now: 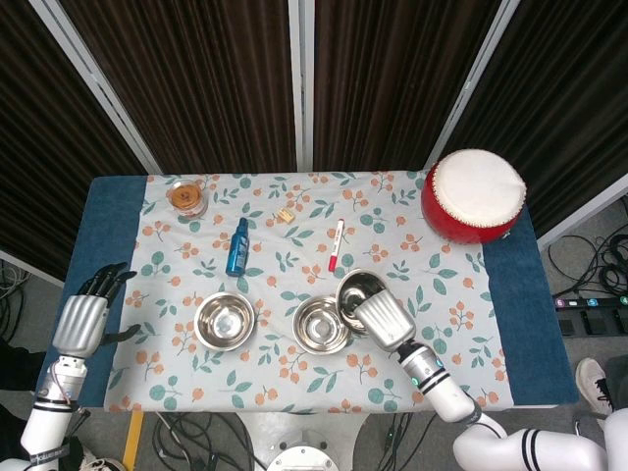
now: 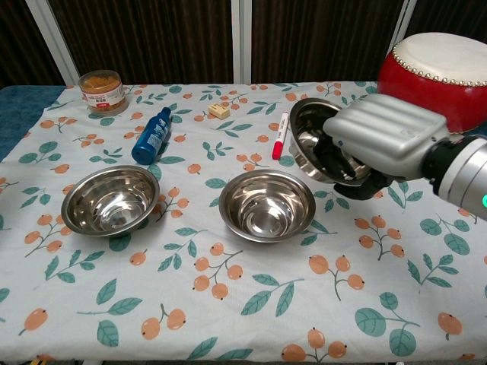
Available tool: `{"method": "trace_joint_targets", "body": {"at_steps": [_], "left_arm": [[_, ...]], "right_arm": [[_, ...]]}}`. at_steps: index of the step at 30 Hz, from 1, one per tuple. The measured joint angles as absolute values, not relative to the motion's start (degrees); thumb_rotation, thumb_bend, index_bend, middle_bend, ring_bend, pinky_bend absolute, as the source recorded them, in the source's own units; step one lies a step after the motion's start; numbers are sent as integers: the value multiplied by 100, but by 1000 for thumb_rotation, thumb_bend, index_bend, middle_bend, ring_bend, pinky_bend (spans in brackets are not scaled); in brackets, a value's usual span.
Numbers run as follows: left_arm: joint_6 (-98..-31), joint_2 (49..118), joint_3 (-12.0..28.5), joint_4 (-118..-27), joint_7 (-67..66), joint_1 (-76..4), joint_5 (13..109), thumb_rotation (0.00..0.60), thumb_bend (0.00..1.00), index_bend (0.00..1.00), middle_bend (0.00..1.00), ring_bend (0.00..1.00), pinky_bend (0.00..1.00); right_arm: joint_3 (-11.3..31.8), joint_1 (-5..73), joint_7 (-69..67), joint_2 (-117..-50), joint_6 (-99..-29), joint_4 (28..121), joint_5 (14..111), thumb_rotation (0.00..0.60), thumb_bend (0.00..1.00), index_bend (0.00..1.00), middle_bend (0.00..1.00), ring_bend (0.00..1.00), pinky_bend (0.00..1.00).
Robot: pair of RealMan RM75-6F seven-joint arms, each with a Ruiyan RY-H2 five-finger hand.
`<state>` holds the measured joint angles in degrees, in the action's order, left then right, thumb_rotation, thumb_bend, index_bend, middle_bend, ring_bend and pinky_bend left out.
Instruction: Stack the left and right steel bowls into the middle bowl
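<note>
The right hand [image 2: 374,142] holds a steel bowl [image 2: 316,140] off the cloth, fingers curled over its rim, with the bowl tipped so its opening faces up and to the right. In the chest view it hangs at center right, just above and right of the middle bowl [image 2: 267,204], which sits on the floral tablecloth [image 2: 228,304] at the frame's center. The left bowl [image 2: 110,200] rests on the cloth at center left, apart from the middle one.

In the head view the left hand [image 1: 86,316] hovers at the lower left edge, over the blue table border, fingers spread and holding nothing.

Toward the top of the chest view lie a blue bottle [image 2: 152,135], a red marker [image 2: 280,135], a small eraser-like block [image 2: 219,111], and a jar [image 2: 102,91] at upper left. A red drum [image 2: 434,72] fills the upper right corner.
</note>
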<state>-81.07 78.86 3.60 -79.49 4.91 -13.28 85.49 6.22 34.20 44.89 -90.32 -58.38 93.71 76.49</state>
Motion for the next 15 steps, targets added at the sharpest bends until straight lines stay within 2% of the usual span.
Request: {"method": "trace_joint_targets", "body": {"at_steps": [12, 14, 15], "left_arm": [[-8139, 7847, 385, -7740, 705, -1223, 8434, 600, 124, 235, 218, 133, 257], [-8146, 7850, 398, -7720, 741, -1224, 8435, 600, 124, 235, 218, 133, 257], [-8155, 7851, 408, -7710, 762, -1226, 8441, 600, 124, 235, 218, 133, 257]], "right_arm": [[498, 3731, 4385, -9664, -5531, 8993, 7463, 600, 326, 683, 625, 600, 594], [500, 3771, 4357, -9683, -5536, 8985, 7519, 600, 205, 639, 593, 579, 579], [498, 3790, 4331, -9678, -5529, 8992, 7547, 600, 105, 583, 557, 544, 554]]}}
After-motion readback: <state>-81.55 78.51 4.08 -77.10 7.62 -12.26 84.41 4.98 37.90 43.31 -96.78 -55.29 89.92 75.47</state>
